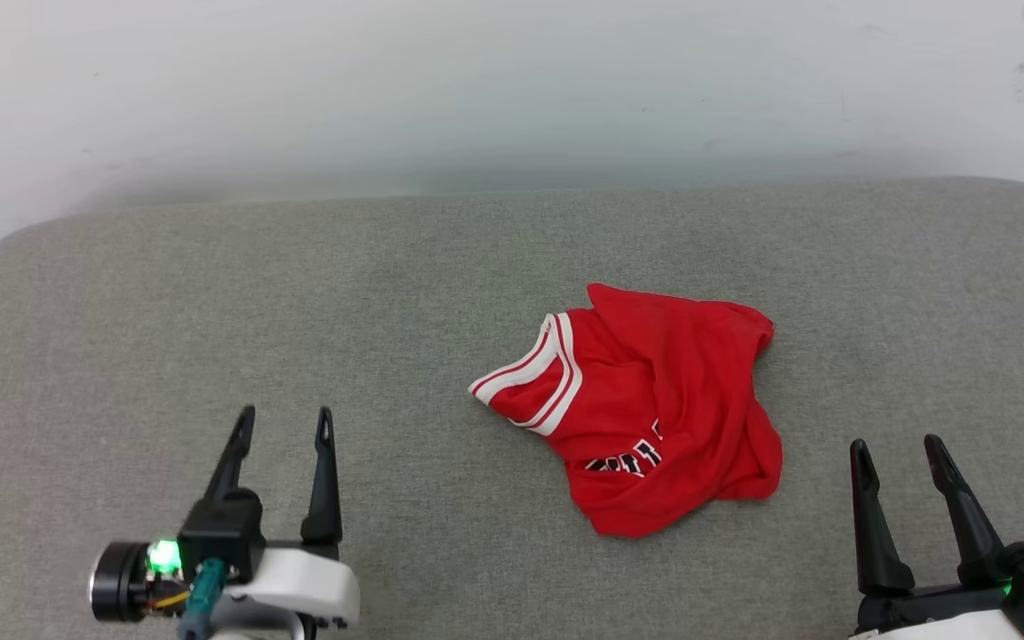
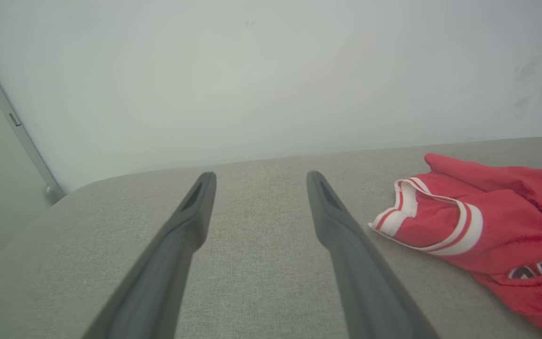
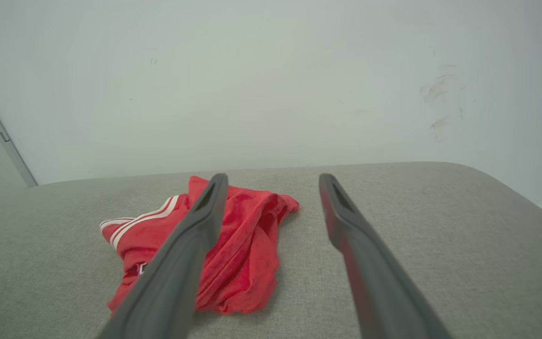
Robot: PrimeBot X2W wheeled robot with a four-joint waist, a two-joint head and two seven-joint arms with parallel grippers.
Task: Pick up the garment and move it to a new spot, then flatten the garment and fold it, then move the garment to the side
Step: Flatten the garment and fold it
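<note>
My left fingers (image 1: pixel 324 480) stand apart with nothing between them, at the near left of the bench (image 1: pixel 121 311). My right fingers (image 1: pixel 870 516) are spread just as wide and hold nothing either, at the near right. Between the two pairs, closer to the right one and touching neither, the shirt (image 1: pixel 654 400) lies crumpled in a heap on the grey fabric. Its red-and-white striped trim points left, and a scrap of black, white-edged lettering peeks out on the near side. A pale wall (image 1: pixel 512 89) rises behind the far edge.
</note>
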